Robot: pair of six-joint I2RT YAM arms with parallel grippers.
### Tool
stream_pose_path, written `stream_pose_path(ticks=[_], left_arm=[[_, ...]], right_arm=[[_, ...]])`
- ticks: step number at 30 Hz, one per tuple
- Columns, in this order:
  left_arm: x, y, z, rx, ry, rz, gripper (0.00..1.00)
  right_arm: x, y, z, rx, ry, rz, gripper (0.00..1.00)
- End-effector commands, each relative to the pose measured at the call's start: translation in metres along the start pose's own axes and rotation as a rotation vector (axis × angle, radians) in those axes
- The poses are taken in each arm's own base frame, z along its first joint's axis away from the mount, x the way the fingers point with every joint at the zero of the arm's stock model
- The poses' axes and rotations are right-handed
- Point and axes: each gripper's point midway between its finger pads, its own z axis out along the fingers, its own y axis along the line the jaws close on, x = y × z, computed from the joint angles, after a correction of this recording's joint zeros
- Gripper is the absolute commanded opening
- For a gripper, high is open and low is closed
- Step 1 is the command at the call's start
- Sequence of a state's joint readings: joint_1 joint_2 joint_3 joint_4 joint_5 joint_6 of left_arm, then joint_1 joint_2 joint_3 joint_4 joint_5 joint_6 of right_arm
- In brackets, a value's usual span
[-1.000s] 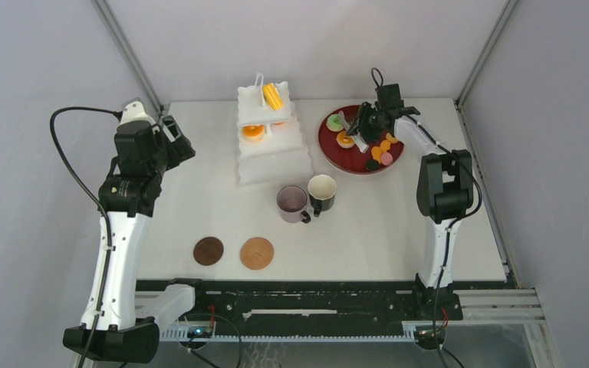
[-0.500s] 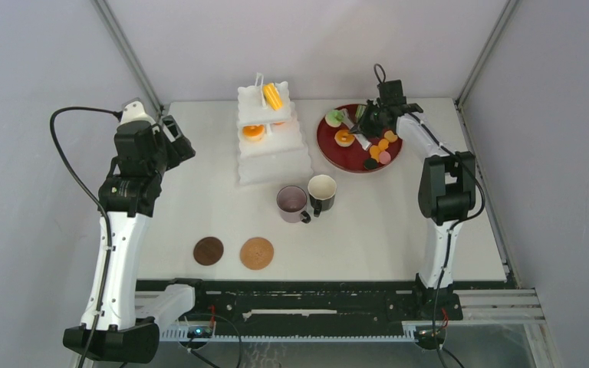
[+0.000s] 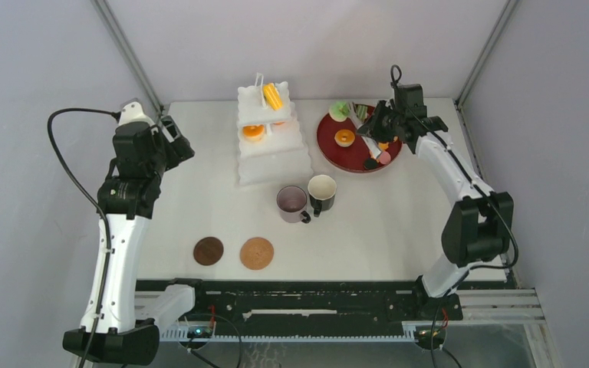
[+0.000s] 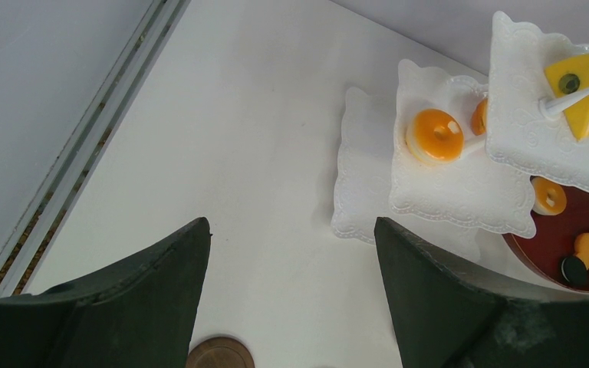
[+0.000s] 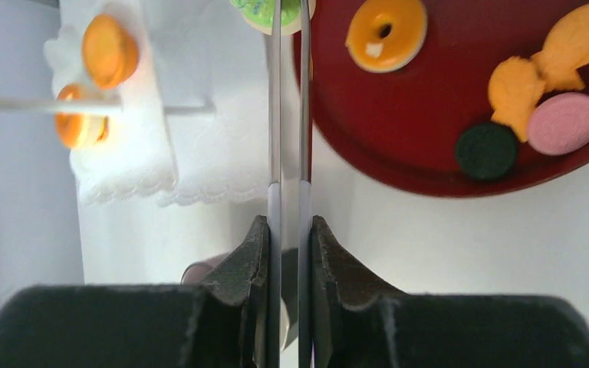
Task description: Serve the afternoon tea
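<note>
Right gripper (image 5: 289,230): clamped tight on the tongs (image 5: 287,115).
Tongs: tips on the green pastry (image 3: 340,110), right at the tray (image 5: 445,46) rim, far left side.
Left gripper (image 4: 291,226): jaws wide apart, holding nothing, hovering left of the stand (image 3: 272,161).
Stand: orange pastry (image 4: 434,135) on the middle tier, yellow pastry (image 4: 583,84) on top.
Mugs: mauve mug (image 3: 292,201) and black mug (image 3: 322,189) side by side before the stand.
Coasters: dark coaster (image 3: 208,250) and lighter coaster (image 3: 257,252), both bare.

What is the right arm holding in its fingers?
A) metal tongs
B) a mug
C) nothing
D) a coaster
A: the right fingers are shut on the two thin blades of the tongs, which reach to the green pastry.
</note>
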State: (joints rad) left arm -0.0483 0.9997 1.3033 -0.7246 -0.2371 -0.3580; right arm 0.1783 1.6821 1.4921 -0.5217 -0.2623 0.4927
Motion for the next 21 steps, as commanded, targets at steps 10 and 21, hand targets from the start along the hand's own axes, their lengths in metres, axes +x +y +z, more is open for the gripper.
stream_pose_path(ticks=[10, 21], left_arm=[[-0.021, 0.005, -0.025, 0.003, -0.115, -0.040, 0.83], [-0.017, 0.007, -0.032, 0.008, -0.116, -0.037, 0.83]], right_arm=[[0.032, 0.102, -0.061, -0.243, -0.067, -0.196, 0.00], [0.060, 0.140, -0.039, -0.302, 0.018, -0.245, 0.00]])
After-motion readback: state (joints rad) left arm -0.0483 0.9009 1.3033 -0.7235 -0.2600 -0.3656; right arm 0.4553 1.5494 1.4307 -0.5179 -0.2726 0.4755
